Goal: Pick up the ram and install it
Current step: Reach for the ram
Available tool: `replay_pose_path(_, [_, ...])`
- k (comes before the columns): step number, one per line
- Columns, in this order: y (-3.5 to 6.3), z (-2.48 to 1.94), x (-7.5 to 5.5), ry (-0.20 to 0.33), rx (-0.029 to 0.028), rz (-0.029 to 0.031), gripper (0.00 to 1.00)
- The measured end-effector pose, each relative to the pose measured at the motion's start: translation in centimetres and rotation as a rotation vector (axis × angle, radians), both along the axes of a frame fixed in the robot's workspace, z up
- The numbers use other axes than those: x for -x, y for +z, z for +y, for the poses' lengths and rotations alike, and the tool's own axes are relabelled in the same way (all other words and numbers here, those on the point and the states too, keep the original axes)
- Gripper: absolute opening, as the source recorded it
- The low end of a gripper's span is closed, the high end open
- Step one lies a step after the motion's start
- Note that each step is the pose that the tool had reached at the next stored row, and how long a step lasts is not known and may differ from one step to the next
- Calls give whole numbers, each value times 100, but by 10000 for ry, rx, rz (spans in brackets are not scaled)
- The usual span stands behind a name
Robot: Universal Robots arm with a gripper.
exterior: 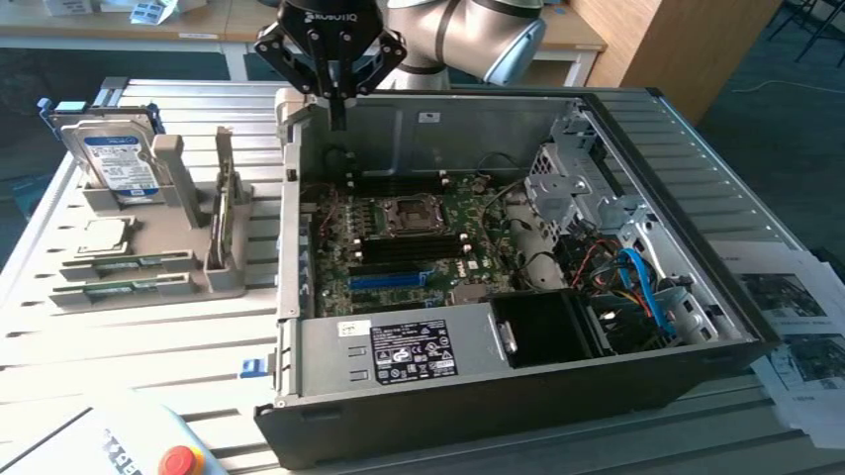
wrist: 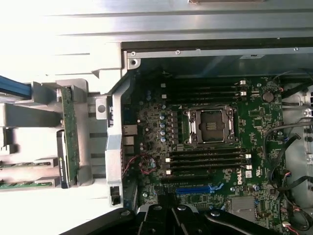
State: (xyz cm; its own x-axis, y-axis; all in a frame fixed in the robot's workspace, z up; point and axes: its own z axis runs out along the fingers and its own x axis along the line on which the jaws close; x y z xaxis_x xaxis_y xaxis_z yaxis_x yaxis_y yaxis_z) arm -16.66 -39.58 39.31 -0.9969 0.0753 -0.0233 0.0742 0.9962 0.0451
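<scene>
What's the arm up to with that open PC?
The arm's gripper hangs shut, with nothing visible in it, above the open PC case, near its wall on the exterior view's left. Green ram sticks sit in the grey holder beside the case, along with a hard drive. None has been picked up yet. The motherboard lies exposed inside the case.

The motherboard (wrist: 257, 142) reads DELL (white letters, turned sideways), the gripper (exterior: 339, 117) body ROBOTIQ.
</scene>
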Motion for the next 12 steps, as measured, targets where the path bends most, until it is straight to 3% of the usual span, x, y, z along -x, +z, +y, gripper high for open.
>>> replay_pose_path(12, [0, 3, 114, 0, 0, 0, 10])
